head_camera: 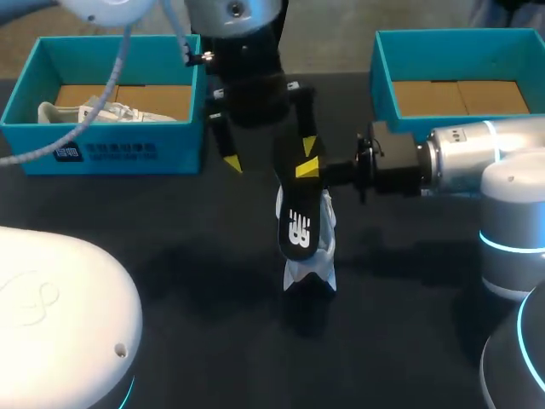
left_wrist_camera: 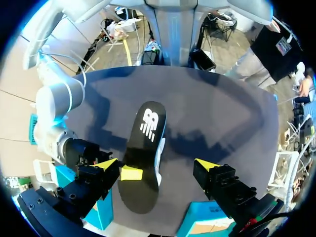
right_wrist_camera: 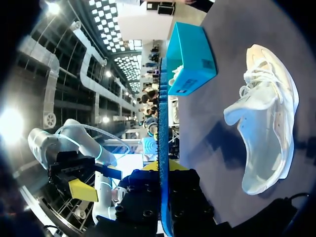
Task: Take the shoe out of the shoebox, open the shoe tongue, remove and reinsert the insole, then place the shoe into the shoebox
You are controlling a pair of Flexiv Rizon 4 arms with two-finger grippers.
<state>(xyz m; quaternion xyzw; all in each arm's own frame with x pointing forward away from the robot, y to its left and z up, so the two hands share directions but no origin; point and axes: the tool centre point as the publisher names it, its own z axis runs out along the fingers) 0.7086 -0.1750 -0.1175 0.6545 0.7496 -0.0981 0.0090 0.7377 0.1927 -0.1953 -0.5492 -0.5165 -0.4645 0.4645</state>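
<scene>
Place: a robotics lab is suggested
Evidence: a left arm [head_camera: 60, 307] and a right arm [head_camera: 485, 158] are stationed at a dark table [head_camera: 170, 256]

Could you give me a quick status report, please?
Right end effector shut on black flat insole, held over white lace-up sneaker on dark table. Left end effector open, astride insole, not touching. Nothing in the way.

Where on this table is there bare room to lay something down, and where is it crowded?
The table is bare between the left shoebox and the shoe. The right shoebox shows a bare floor. The middle is crowded, around the insole.
</scene>
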